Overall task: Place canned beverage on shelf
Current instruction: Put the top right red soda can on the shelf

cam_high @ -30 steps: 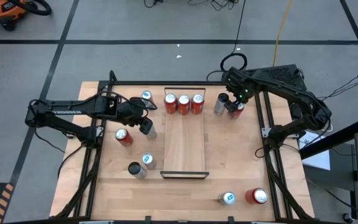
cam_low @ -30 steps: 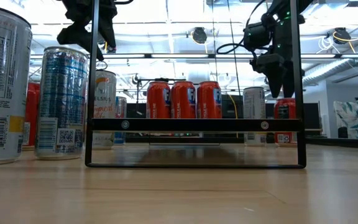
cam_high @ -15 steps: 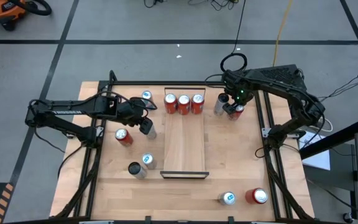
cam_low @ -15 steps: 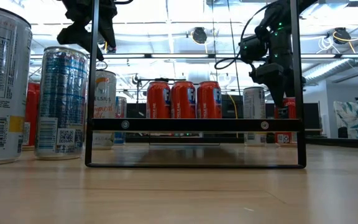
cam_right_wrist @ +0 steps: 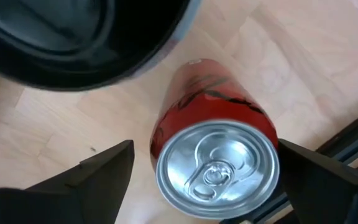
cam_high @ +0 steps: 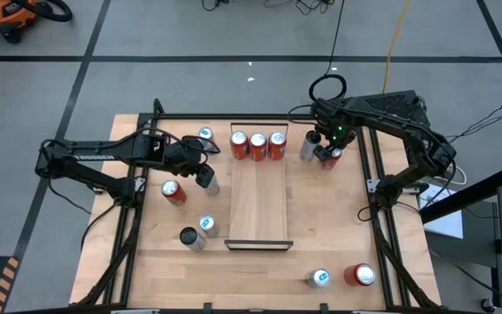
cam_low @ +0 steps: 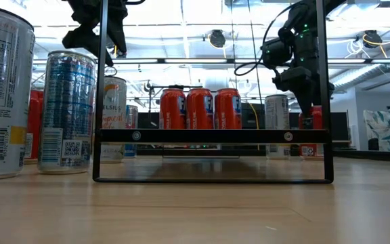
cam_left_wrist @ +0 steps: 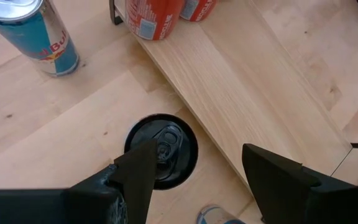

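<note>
The high view looks straight down from well above, taking in the whole table [cam_high: 321, 218], both arms and the floor around. The low view sits at table-top height at the near edge and looks level across the table into the room, so the nearest cans loom large. Both views share the three red cans [cam_high: 257, 145] standing in a row at the far end of the shelf [cam_high: 258, 209]. The left wrist view looks steeply down at the table from close above a black-topped can [cam_left_wrist: 161, 149]. The right wrist view looks down from very close onto a red can [cam_right_wrist: 213, 158].
</note>
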You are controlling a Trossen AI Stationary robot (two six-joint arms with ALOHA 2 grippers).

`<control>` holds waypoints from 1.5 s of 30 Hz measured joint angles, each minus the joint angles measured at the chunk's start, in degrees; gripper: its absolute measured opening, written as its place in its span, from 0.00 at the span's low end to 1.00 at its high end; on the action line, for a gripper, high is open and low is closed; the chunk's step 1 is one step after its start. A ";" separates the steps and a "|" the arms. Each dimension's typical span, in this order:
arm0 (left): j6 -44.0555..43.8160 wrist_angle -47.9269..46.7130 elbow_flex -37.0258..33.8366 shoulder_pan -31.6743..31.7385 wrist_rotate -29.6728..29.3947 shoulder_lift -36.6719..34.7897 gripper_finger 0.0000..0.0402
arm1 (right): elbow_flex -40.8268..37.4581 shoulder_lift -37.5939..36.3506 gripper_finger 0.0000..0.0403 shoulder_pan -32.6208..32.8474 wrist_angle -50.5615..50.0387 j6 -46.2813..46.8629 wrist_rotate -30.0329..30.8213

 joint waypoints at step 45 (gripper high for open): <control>-0.04 -0.01 0.00 -0.01 -0.26 0.00 0.60 | -5.33 -2.48 0.88 3.15 6.84 1.70 4.63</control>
